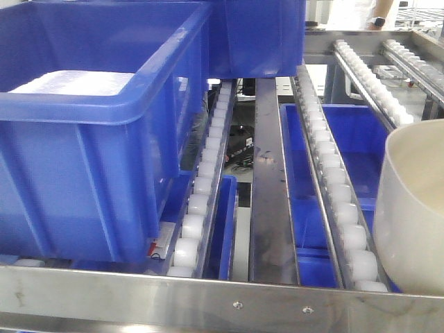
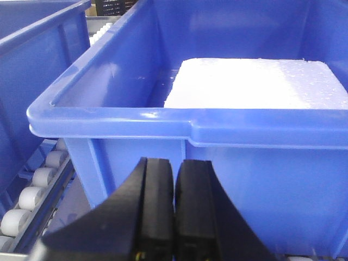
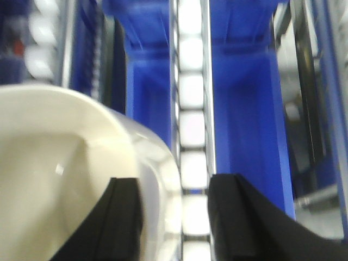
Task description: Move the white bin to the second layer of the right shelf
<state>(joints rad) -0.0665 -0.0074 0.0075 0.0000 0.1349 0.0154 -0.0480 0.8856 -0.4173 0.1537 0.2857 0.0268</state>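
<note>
1. Cream-white plastic is the giveaway in the front view: the white bin (image 1: 415, 208) pokes in at the right edge, low over the roller lanes (image 1: 333, 173) of the right shelf second layer (image 1: 270, 208). Can't tell from here if its bottom is touching the rollers or just above them. A big blue crate (image 1: 97, 125) sits on the left lanes with a white foam block (image 1: 73, 83) inside, well apart from the bin.

2. Left wrist view: the left gripper (image 2: 174, 217) has its 2 fingers pressed together with nothing between them, parked just in front of that blue crate's wall. No white bin in this view at all, so this arm isn't the one doing the work.

3. Right wrist view (blurry): the right gripper (image 3: 174, 217) straddles the bin's rim, 1 finger inside the tub and 1 outside, but they're still open, not yet clamped on the wall. The bin is to the gripper's left, with a roller lane running straight ahead under the outer finger.

4. My read: the right arm owns this. The rollers run away from the camera, so the bin wants setting down squarely on those lanes.
</note>
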